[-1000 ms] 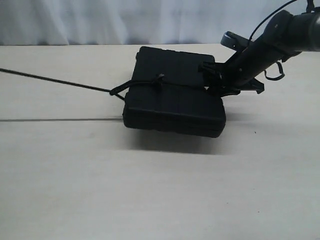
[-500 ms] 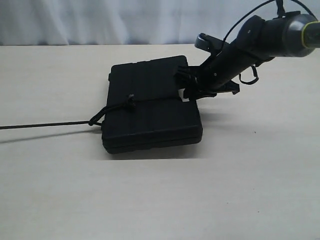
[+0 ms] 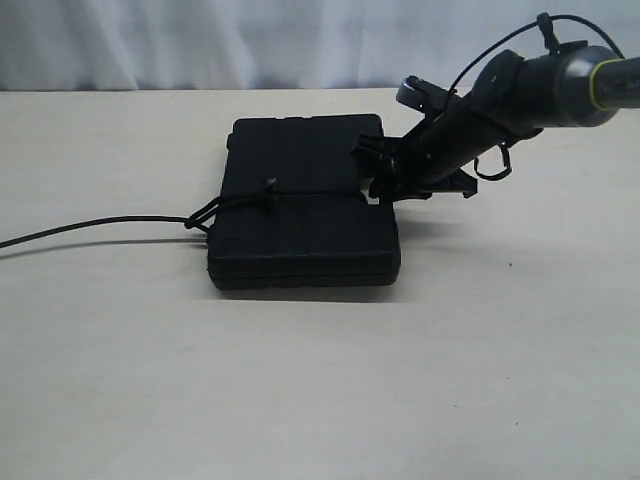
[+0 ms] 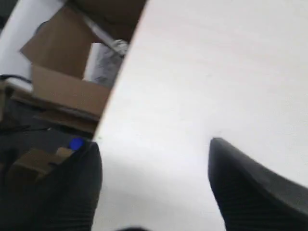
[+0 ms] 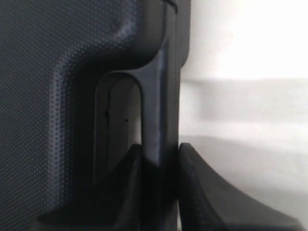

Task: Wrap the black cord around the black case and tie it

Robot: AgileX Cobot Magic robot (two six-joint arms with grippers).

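Black case point(image 3: 300, 215) flat on wide pale table point(image 3: 320, 400), handle edge in right claw point(image 5: 160, 150)

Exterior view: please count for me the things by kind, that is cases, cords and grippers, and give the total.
black case: 1
black cord: 1
right gripper: 1
Total: 3

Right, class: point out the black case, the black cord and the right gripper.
black case point(image 3: 295, 150): exterior view, its top face.
black cord point(image 3: 130, 218): exterior view, the loose tail left of the case.
right gripper point(image 5: 159, 151): right wrist view, midway between the fingertips clamping the case's handle bar.
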